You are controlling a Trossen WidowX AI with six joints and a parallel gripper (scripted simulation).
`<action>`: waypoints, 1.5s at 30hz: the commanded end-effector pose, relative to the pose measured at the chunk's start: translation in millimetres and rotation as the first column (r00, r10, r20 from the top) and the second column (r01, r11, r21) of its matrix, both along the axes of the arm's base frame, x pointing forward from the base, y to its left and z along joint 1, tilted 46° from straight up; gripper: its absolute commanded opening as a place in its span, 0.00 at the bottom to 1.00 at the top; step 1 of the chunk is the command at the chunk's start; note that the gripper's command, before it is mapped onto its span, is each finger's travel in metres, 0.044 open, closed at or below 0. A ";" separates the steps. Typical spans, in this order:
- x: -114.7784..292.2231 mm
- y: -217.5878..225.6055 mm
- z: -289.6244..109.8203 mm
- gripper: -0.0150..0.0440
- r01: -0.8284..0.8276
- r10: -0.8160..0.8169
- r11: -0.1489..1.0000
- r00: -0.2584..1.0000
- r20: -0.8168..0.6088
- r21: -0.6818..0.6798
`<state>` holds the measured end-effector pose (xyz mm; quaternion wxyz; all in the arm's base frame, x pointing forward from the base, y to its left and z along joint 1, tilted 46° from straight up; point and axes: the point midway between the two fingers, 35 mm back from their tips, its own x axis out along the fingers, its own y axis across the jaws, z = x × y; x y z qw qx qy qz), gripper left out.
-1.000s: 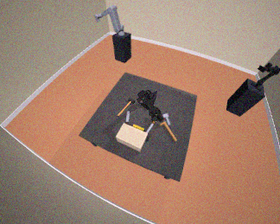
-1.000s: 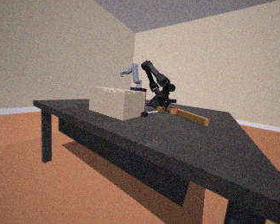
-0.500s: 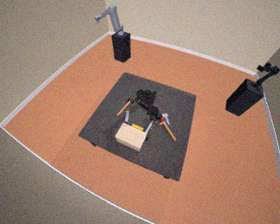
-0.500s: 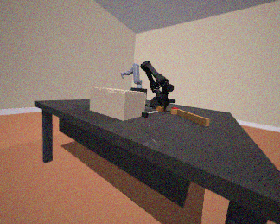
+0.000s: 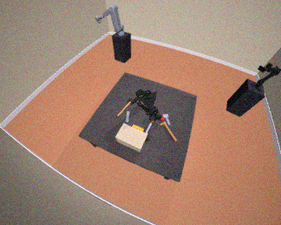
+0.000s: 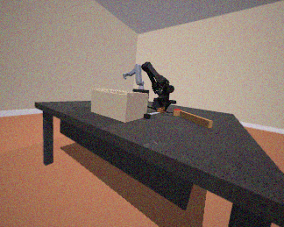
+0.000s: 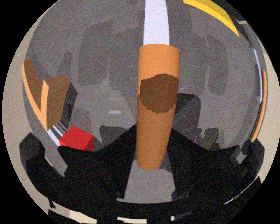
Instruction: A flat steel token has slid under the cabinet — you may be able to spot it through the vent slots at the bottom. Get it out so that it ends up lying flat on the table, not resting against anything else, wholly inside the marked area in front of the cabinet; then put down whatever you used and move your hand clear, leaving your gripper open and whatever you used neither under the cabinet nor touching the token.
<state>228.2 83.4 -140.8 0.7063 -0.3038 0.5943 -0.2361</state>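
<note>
The dark grey square table (image 5: 177,114) carries a pale wooden box-shaped cabinet (image 5: 131,137), a wooden-handled tool (image 5: 169,130) and another wooden stick (image 5: 122,109).

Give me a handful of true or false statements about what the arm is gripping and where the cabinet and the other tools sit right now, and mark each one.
1. The gripper is shut on a wooden-handled tool. True.
2. The cabinet lies tipped on its side. False: it stands upright on the table.
3. A tool with a red part lies on the table beside the arm. True.
4. The held tool's grey end points back at the arm's base. False: it points away from the wrist camera, toward a yellow marking.
5. The table carries only one tool. False: another tool lies on the other side.
</note>
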 end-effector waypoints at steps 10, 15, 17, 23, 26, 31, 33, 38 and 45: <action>-0.9 -9.9 11.8 0.25 -0.007 0.007 1.000 1.000 -0.001 0.000; -1.4 -13.6 15.3 0.25 -0.008 0.008 1.000 1.000 -0.003 -0.001; -1.7 -15.0 16.5 0.25 -0.009 0.009 1.000 1.000 -0.003 -0.001; -2.6 -18.9 20.1 0.25 -0.009 0.009 1.000 1.000 -0.004 -0.002; -2.9 -20.8 21.8 0.25 -0.009 0.009 1.000 1.000 -0.004 -0.002; -3.3 -23.5 24.4 0.25 -0.009 0.009 1.000 1.000 -0.004 -0.002; -3.2 -24.5 25.4 0.25 -0.009 0.009 1.000 1.000 -0.004 -0.002; -3.2 -27.8 28.6 0.25 -0.009 0.009 1.000 1.000 -0.005 -0.003; -2.9 -30.2 31.0 0.25 -0.010 0.010 1.000 1.000 -0.005 -0.003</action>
